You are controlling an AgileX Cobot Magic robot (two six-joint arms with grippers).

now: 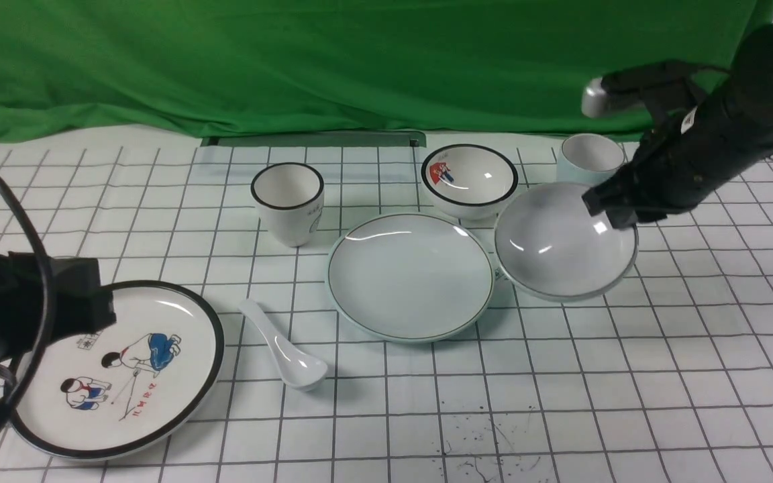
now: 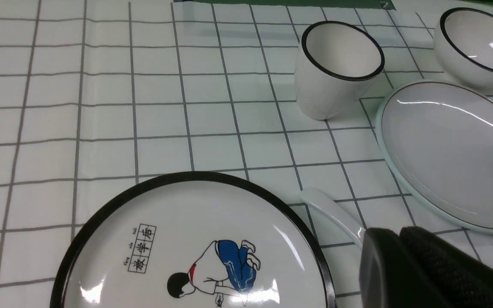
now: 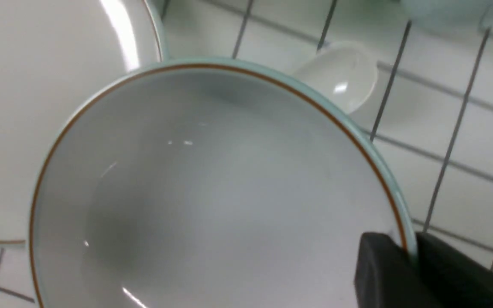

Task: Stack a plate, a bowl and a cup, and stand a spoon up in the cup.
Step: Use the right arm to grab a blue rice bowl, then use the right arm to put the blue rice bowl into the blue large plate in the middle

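The bowl [image 1: 554,248] is held tilted, its rim pinched at two o'clock by the right end effector [image 1: 613,213]; the plate [image 1: 410,275] lies flat on the worktop [image 1: 628,376] at nine o'clock, just beside.

On the white grid-lined table [image 1: 628,376] sit a pale blue-green round plate [image 1: 410,275], a black-rimmed white picture plate [image 1: 118,376], a black-rimmed white cup [image 1: 288,201], a small black-rimmed white bowl [image 1: 469,178], a pale blue cup [image 1: 588,157] and a shiny white spoon [image 1: 279,342].

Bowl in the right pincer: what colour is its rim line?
Orange-brown, thin, on the bowl; clearest in the right wrist view.
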